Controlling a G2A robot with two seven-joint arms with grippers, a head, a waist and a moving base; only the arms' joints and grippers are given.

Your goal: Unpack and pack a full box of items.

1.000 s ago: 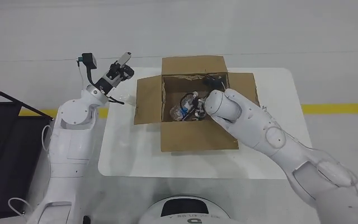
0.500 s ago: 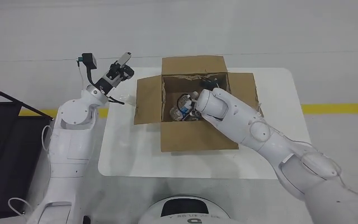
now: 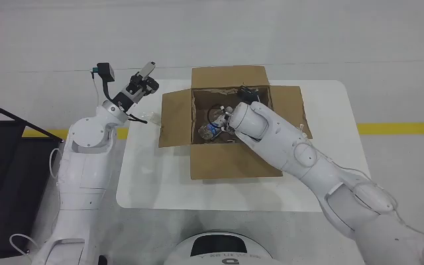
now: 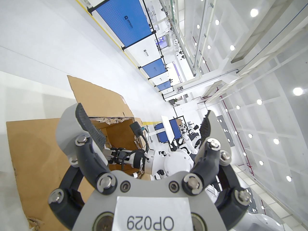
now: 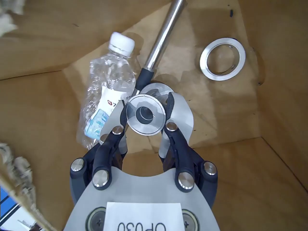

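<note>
- Box [image 3: 225,132]: a brown cardboard box stands on the far middle part of the white table [image 3: 152,179]. All four flaps are folded outward and the top is open.
- Right gripper [image 5: 146,104]: it is positioned inside the box, and the right arm [image 3: 278,136] enters over the near right side. The two fingers are clamped on the rim of a round metal disc [image 5: 146,118] with a dark hub at its centre. The disc is gripped from opposite sides, with its flat face turned toward the wrist camera.
- Bottle [image 5: 108,82]: a clear plastic bottle with a white cap and a paper label lies on its side on the box floor. In the top view it is seen in the left part of the box [image 3: 211,130], just beside the gripper.
- Rod [image 5: 163,32]: a shiny metal rod with a black handle end lies flat on the box floor beside the bottle. The handle end is located just under the held disc. Whether the rod touches the bottle cannot be told.
- Ring [image 5: 222,58]: a flat metal ring lies on the box floor, apart from the rod and close to a side wall.
- Left gripper [image 4: 144,111]: it is raised over the far left corner of the table, left of the box [image 4: 36,150] and clear of it. The fingers are spread wide apart and nothing is held between them.
</note>
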